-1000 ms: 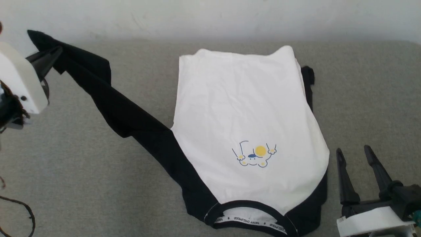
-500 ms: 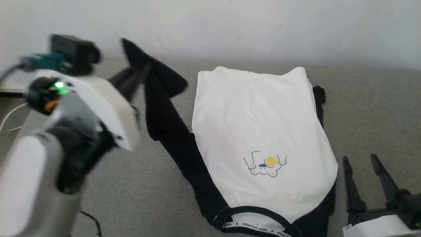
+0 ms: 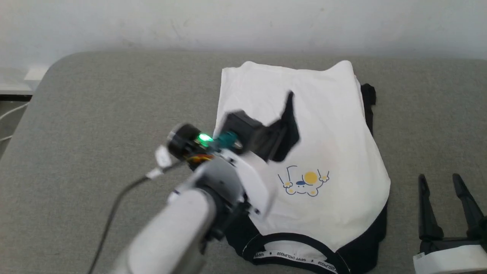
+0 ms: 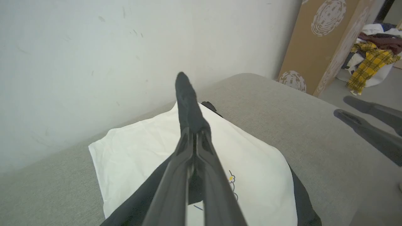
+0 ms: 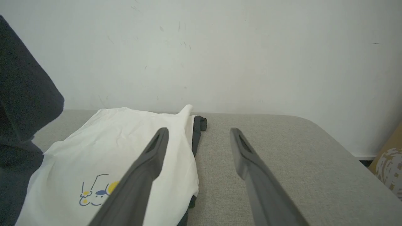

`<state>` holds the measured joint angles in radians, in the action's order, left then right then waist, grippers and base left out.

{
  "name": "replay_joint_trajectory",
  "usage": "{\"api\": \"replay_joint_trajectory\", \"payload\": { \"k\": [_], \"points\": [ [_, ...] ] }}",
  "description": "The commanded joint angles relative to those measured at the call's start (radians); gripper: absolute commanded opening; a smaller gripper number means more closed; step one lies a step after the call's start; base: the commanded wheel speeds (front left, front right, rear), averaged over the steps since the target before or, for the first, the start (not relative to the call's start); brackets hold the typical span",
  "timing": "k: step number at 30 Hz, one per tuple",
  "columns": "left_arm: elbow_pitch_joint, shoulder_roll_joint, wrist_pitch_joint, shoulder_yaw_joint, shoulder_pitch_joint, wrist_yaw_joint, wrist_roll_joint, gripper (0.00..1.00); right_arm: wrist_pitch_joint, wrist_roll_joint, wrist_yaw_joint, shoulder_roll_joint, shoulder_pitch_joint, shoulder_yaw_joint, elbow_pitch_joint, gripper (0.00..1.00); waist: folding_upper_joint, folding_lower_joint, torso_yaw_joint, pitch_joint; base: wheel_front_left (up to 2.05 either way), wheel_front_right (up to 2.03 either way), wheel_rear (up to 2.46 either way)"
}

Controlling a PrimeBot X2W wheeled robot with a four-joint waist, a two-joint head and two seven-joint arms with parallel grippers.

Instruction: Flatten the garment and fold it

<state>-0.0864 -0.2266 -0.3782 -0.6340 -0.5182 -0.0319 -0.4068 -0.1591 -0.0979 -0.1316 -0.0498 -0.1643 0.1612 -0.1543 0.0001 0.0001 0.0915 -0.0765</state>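
Looking at the garment, we've got it lying front up on the grey bench, its white body spread flat. The lettered neck band is at the near edge, and the cartoon print is just above it. One black sleeve is up over the white body, pinched in the left gripper, whose fingers press tight together on the cloth. A second sleeve peeks out from under the far right edge. Out to the right, the right gripper sits beside the garment, near but not touching, fingers spread wide with nothing between them. Behind the bench we see a pale wall, and in the left wrist view a cardboard box and a heap of clothes.
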Motion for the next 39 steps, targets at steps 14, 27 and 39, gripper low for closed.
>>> {"api": "replay_joint_trajectory", "payload": {
  "k": [14,27,39],
  "points": [
    [0.42,0.151,0.217,-0.22,0.025,0.005,0.137,0.0,-0.008,-0.007,0.001,0.0,0.039,0.017,-0.007,1.0,-0.0001,-0.0001,-0.067,-0.071,0.0,0.0,0.0],
    [0.571,0.176,0.167,-0.369,0.013,0.061,0.023,0.0,-0.016,-0.01,0.001,0.0,0.056,0.002,0.009,1.0,-0.0001,-0.0001,-0.095,-0.092,0.0,0.0,0.0],
    [0.672,0.176,0.138,-0.431,-0.034,-0.003,-0.132,0.47,-0.025,-0.013,0.001,0.0,0.071,-0.019,0.032,1.0,-0.0001,-0.0001,-0.137,-0.096,0.0,0.0,0.0]
  ]
}}
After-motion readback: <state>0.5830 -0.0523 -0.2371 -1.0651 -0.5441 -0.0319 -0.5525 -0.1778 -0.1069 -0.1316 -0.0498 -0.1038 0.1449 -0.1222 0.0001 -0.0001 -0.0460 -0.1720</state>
